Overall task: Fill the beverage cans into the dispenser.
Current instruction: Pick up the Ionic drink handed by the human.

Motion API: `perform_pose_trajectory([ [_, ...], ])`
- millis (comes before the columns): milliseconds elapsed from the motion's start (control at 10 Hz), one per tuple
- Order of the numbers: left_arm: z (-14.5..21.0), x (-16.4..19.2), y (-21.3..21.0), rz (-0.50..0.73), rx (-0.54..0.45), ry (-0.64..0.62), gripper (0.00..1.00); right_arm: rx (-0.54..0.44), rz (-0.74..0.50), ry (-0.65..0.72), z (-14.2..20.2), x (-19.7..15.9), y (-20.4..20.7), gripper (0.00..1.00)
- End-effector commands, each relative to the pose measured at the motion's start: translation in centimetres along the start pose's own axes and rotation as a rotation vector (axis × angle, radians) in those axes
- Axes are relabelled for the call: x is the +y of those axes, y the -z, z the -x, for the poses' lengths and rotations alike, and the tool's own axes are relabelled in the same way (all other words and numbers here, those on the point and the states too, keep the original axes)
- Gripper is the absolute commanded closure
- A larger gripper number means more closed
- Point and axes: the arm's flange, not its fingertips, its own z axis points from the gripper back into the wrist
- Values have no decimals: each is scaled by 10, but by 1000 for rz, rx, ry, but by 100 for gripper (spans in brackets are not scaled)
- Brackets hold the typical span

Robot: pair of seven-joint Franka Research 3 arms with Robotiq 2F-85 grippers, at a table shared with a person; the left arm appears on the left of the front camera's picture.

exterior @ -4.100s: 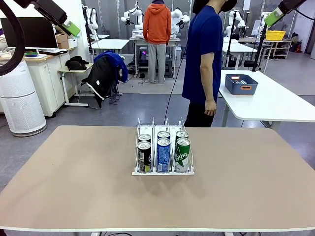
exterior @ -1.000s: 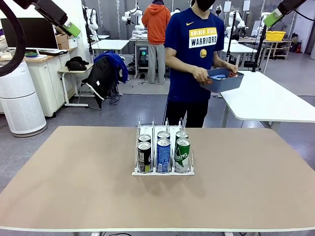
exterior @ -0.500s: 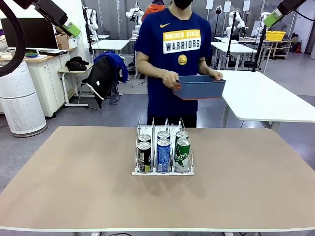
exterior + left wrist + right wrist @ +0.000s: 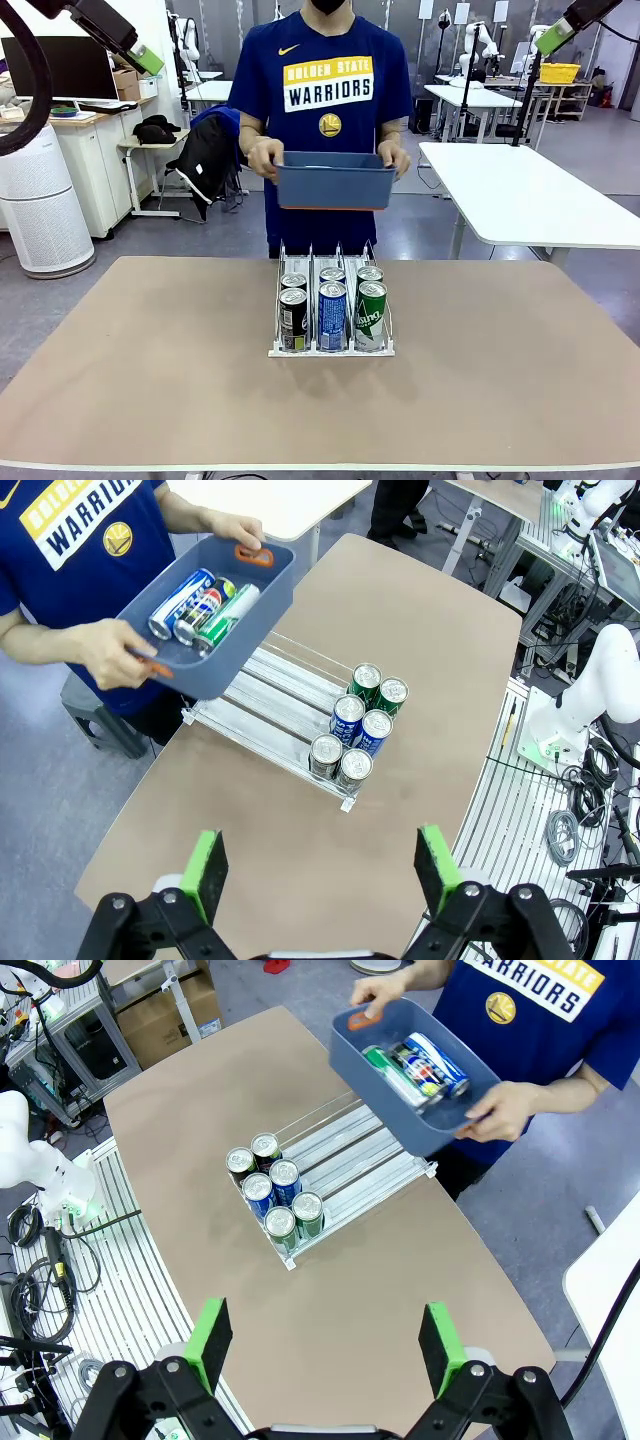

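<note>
The dispenser point(image 4: 330, 348) point(image 4: 262, 712) point(image 4: 352, 1153) stands mid-table with several beverage cans point(image 4: 332, 315) point(image 4: 357, 731) point(image 4: 271, 1195) upright at its front, two per lane. A person at the far edge holds a dark blue bin point(image 4: 334, 182) point(image 4: 213, 632) point(image 4: 400, 1110) above the rack's back end; three more cans point(image 4: 203, 602) point(image 4: 415, 1068) lie in it. My left gripper point(image 4: 325, 868) hangs open high over the table, nothing between its green pads. High above the other side, my right gripper point(image 4: 327, 1348) is open and empty too.
A white table point(image 4: 540, 200) stands behind at the right. A white cylindrical unit point(image 4: 40, 205) and a chair with jackets point(image 4: 215, 150) are at the back left. Bare tabletop point(image 4: 140, 360) lies on both sides of the rack.
The person has carried the blue bin from the white table on the right to the far edge of my table, behind the rack. Both arms are still.
</note>
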Motion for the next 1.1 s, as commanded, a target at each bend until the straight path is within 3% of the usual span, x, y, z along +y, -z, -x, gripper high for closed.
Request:
perform_pose_trajectory([
  [0, 2, 1, 0, 3, 3, -3, 0, -1, 0, 0, 0, 0, 0, 0],
  [1000, 2, 1, 0, 3, 3, -3, 0, -1, 0, 0, 0, 0, 0, 0],
])
